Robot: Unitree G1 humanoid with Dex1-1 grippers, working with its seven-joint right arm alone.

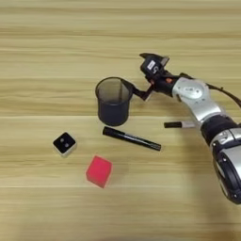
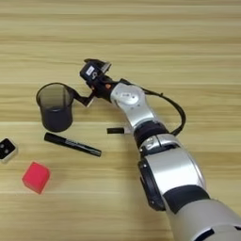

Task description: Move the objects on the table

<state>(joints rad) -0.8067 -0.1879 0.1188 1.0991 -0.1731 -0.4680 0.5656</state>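
A black mesh cup stands upright near the middle of the table. My right gripper is open just right of it, and its lower black finger touches the cup's right rim. In front of the cup lies a black marker. Only the black-capped end of a white marker shows from under my silver forearm. At the left sits a small white cube with a black dotted face, and a red cube lies nearer the front.
My forearm and its black cable cross the right part of the table, from the lower right up to the cup.
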